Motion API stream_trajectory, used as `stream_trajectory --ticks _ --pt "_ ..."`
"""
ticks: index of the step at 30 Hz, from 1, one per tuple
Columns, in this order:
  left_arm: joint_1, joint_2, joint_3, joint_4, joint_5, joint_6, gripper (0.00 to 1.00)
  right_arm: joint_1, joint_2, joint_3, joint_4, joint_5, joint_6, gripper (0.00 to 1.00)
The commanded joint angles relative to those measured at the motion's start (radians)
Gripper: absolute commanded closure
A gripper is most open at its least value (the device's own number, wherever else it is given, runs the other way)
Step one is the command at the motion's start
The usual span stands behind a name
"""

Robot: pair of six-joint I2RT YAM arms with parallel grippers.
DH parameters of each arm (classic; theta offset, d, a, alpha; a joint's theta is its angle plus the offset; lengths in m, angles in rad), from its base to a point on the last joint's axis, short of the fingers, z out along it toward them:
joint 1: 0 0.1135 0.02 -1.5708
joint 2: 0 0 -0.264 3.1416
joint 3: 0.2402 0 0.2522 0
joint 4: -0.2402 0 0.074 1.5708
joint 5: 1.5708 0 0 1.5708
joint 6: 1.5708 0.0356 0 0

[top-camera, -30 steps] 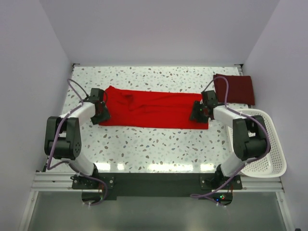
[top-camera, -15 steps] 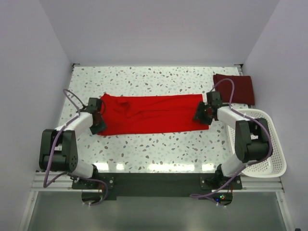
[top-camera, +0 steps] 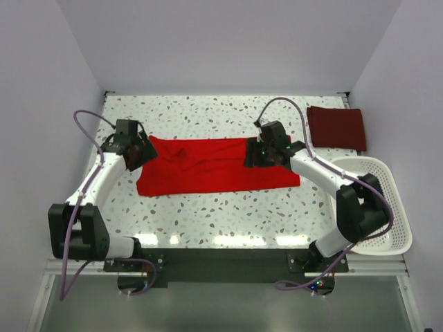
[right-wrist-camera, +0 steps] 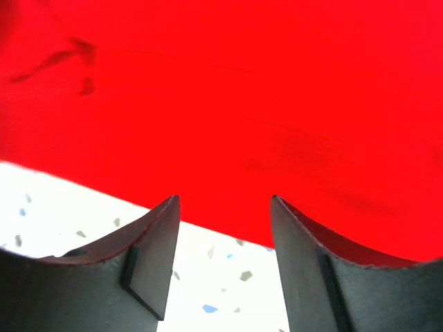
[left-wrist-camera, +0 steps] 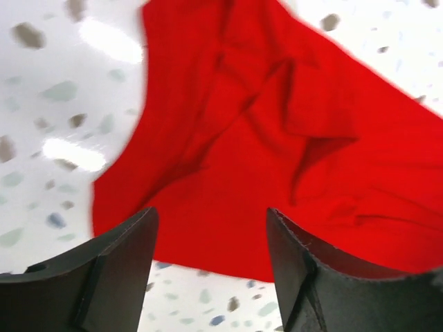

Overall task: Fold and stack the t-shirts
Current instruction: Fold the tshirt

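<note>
- My left gripper (left-wrist-camera: 211,266) hovers over the left end of the bright red t-shirt (top-camera: 208,166), jaws wide and empty. My right gripper (right-wrist-camera: 225,259), likewise spread with nothing between its fingers, hangs above the shirt's right half.
- The red shirt lies as a long band across the middle of the speckled table (top-camera: 228,111), rumpled toward its left end. The dark maroon t-shirt (top-camera: 336,127) sits folded at the far right corner, apart from it and just beyond the white basket (top-camera: 387,242).
- If I pinch at the rumpled left end, I may catch only the top layer, and the fold would likely come up lopsided.
- My grippers are not matched end for end, since the right one sits inboard of the shirt's right end. Lifting from there could twist the cloth and leave that end trailing.
- If I come down too far, my fingertips press the tabletop. If I stop short, I close on air.
- A loose fold carried across could spill open or nudge the maroon shirt askew.
</note>
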Motion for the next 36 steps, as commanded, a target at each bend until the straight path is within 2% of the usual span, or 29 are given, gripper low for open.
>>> stream_trajectory --ticks 1,5,6,12,18,22,36 --pt "-0.033 0.137 0.101 0.116 0.164 -0.049 0.33 0.058 0.021 0.09 0.116 -0.057 -0.068 0.43" --pt "-0.05 0.275 0.179 0.18 0.164 -0.086 0.5 0.144 0.116 0.18 0.162 -0.083 -0.135 0.46" --pt "-0.05 0.296 0.207 0.202 0.169 -0.089 0.51 0.156 0.136 0.194 0.165 -0.089 -0.142 0.47" --pt "-0.062 0.472 0.307 0.206 0.158 -0.091 0.52 0.223 0.261 0.292 0.198 -0.116 -0.186 0.48" --pt "-0.062 0.554 0.322 0.22 0.175 -0.077 0.51 0.271 0.369 0.389 0.205 -0.118 -0.226 0.49" --pt "-0.062 0.571 0.322 0.222 0.189 -0.079 0.59 0.291 0.423 0.45 0.208 -0.124 -0.237 0.49" --pt "-0.065 0.537 0.276 0.249 0.233 -0.088 0.6 0.38 0.54 0.542 0.288 -0.116 -0.26 0.51"
